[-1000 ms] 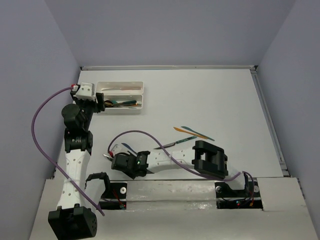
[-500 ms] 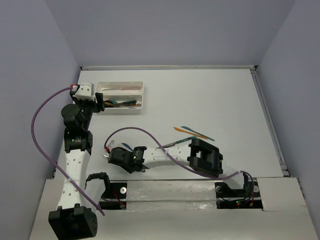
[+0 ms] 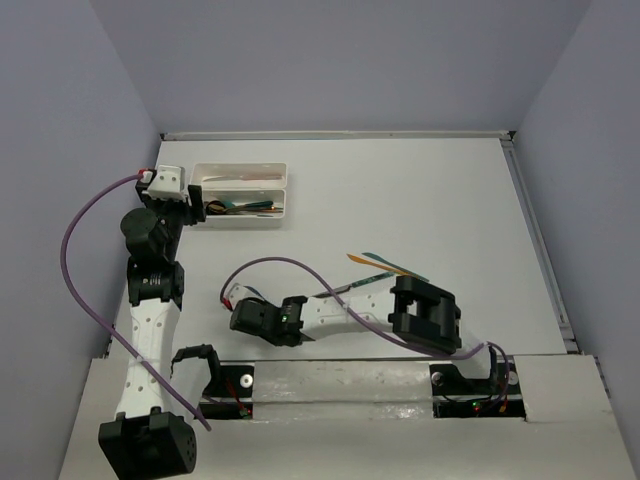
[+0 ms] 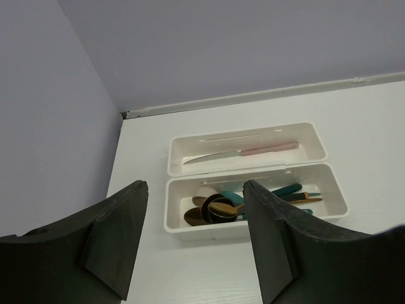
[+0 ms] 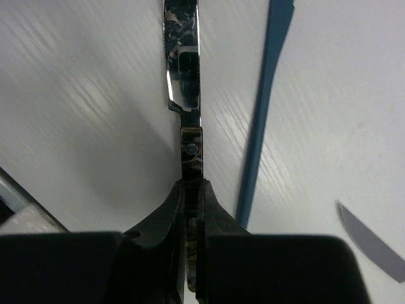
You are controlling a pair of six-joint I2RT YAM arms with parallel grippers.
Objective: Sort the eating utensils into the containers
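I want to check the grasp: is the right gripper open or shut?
Shut on the silver knife: in the right wrist view, the right gripper pinches its handle, no gap showing.

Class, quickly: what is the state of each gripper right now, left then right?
Left gripper: open, holding nothing.
Right gripper: closed on the silver knife.

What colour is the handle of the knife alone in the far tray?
Pale pink, on the knife; clearest in left wrist view.
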